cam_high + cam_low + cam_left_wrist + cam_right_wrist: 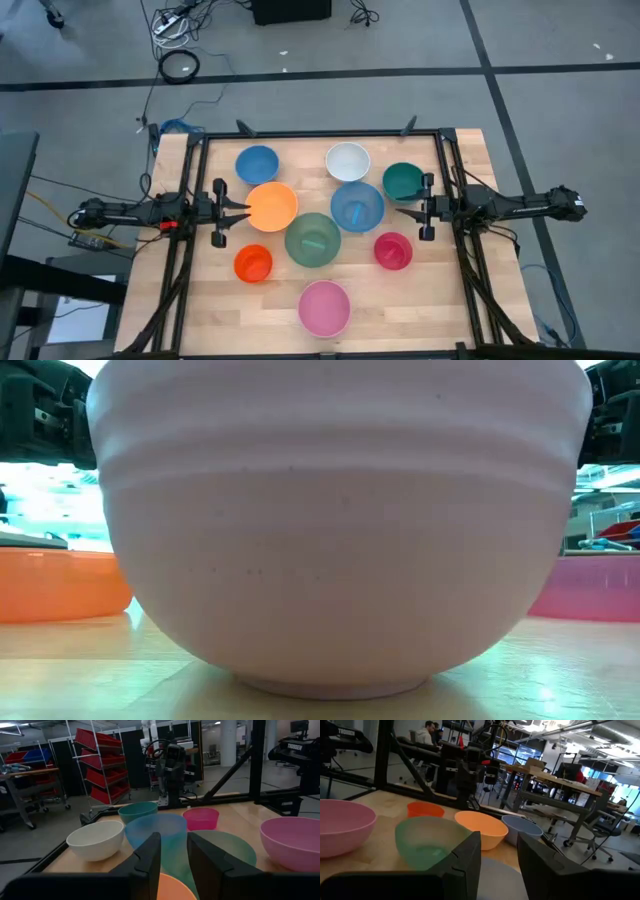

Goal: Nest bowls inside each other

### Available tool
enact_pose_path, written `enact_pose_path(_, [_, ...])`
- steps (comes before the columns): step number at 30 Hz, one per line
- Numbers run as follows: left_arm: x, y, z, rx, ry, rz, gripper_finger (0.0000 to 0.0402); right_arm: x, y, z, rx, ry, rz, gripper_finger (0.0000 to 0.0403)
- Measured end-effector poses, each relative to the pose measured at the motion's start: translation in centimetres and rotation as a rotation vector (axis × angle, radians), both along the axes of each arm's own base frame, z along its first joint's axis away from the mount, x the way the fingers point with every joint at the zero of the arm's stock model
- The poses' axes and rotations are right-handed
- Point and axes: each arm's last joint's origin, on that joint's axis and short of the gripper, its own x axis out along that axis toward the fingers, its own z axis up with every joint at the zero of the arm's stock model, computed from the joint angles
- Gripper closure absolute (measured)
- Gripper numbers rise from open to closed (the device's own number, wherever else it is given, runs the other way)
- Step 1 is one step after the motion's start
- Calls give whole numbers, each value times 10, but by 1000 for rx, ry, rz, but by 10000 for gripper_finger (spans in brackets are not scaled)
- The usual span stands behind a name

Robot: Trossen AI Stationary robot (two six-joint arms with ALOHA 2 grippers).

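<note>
– Has anything gone into anything yet?

– Not that I can see. Read the table (pixel 440 300) from above as a clock, twelve at the far edge. All nine bowls sit on the wood, each on its own. The sage green bowl (pixel 313 240) is about in the middle, with the orange bowl (pixel 271 207) at ten and the light blue bowl (pixel 357 206) at one, both crowding its rim. Crowding, mind, not inside it.

– And the outer ones?

– The blue bowl (pixel 257 164) is at eleven, the white bowl (pixel 347 160) at twelve and the teal bowl (pixel 403 181) out at two. The magenta bowl (pixel 393 250) is at four, the pale pink bowl (pixel 324 306) at six near the front edge, and the small red-orange bowl (pixel 253 264) at eight.

– What about the arms?

– The left gripper (pixel 243 210) reaches in from nine, its tips just beside the orange bowl's rim. The right gripper (pixel 400 210) comes in from three, near the light blue bowl. Each has its jaws a little apart, with nothing between them.

– So the whole job is ahead?

– I'd say so. No stack has been started, and every nesting is left to do. The big pink or sage one looks the likely base.
</note>
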Motion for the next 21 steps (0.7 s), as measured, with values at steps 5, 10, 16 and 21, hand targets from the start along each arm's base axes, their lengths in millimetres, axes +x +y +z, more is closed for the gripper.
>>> enact_pose_path(5, [0,0,0,0,0,0,298,0,0,0,0,0,0,288])
enact_pose_path(10, [0,0,0,0,0,0,298,0,0,0,0,-1,0,288])
enact_pose_path(16, [0,0,1,-1,-9,0,298,0,0,0,0,0,0,288])
enact_pose_path(21, [0,0,1,-1,-9,0,298,0,0,0,0,-1,0,288])
